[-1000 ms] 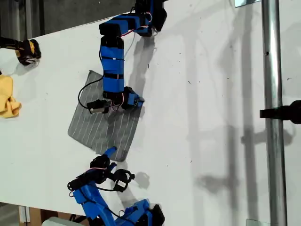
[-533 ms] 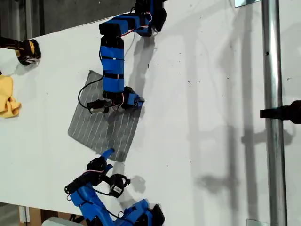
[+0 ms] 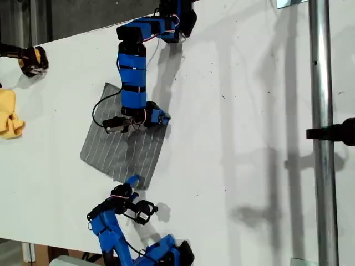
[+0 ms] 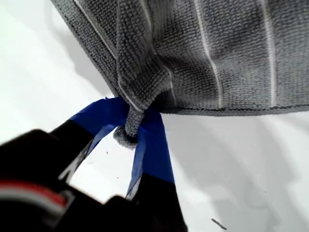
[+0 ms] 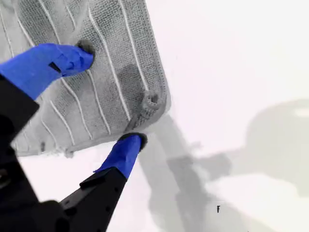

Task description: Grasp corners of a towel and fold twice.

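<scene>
Two corners of the grey square striped cloth towel [image 3: 119, 147] are engaged, one pinched, one merely straddled.
It is spread flat at the exterior view's left; its lower corner [image 4: 126, 135] is clamped by my first gripper [image 4: 135, 133], and its right-hand corner [image 5: 155, 102] is bracketed by my second gripper [image 5: 108, 96], whose jaws are spread wide and hold nothing.

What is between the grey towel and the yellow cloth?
Nothing: in the exterior view, only bare white table lies between the towel and the yellow cloth at that view's left edge.

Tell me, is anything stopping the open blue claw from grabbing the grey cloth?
Nothing visible. My second gripper is open with one fingertip on the towel and one just off its edge, near the corner loop.
</scene>
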`<state>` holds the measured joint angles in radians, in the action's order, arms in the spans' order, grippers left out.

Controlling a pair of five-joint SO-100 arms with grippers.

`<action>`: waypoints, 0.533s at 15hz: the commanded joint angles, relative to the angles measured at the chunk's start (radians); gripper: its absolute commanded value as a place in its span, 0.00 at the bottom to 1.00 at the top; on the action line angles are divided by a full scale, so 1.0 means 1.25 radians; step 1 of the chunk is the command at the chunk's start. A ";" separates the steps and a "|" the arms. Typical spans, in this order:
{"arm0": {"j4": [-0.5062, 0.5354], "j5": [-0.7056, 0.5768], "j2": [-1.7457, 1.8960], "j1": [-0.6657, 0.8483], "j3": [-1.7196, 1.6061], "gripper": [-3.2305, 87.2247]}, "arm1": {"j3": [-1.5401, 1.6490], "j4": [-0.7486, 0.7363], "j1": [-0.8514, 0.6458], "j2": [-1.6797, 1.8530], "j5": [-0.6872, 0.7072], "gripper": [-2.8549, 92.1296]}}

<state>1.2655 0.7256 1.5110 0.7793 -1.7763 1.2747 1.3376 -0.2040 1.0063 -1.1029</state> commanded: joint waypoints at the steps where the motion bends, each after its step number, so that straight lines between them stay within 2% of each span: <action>1: -0.021 0.018 -0.034 -0.006 0.010 0.35 | -0.001 0.000 0.011 0.061 -0.010 0.03; 5: -0.007 0.047 -0.142 -0.010 0.065 0.35 | 0.000 -0.004 0.010 0.061 -0.010 0.03; 8: 0.026 0.067 -0.237 -0.013 0.134 0.30 | 0.001 -0.006 0.006 0.060 -0.007 0.03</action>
<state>1.2855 0.7961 1.2349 0.7747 -1.6613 1.2747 1.3361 -0.2040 1.0063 -1.1029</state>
